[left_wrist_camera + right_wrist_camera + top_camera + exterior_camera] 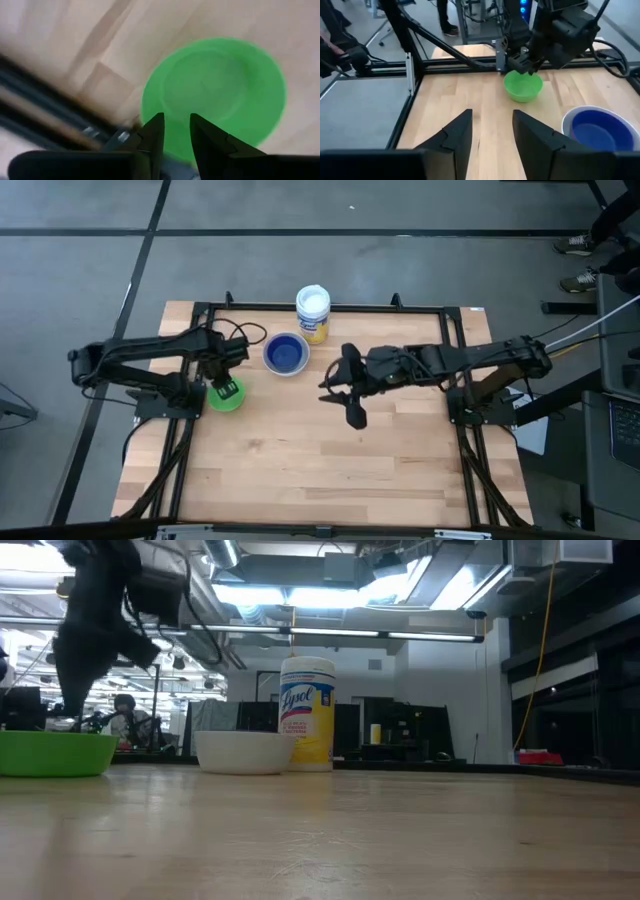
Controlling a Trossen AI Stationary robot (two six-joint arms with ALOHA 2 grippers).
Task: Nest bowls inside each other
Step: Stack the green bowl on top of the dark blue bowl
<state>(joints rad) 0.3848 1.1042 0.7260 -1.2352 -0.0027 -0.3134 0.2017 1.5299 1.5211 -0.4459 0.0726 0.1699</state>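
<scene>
On the left we see the small round green plastic bowl (226, 395) sitting near the table's left rail, with the left gripper (222, 388) right over its rim. Its fingers (152, 135) stand slightly apart, and the blurred wrist view leaves us unsure whether they straddle the rim or merely hover above it. We judge this bowl light, stiff and rather slippery, so the thin rim is the place to pinch it, one finger inside and one outside. Further right, the dark blue plastic bowl (286, 352) already sits inside the white plastic bowl (243, 751), just beside the white-lidded cylindrical tub with a yellow label (313, 313). The right gripper (342, 402) waits mid-table, fingers parted and holding nothing. Bare wooden table (330, 470) lies between green bowl and stack, so we expect a free carry; only the tub crowds the stack's far side.
</scene>
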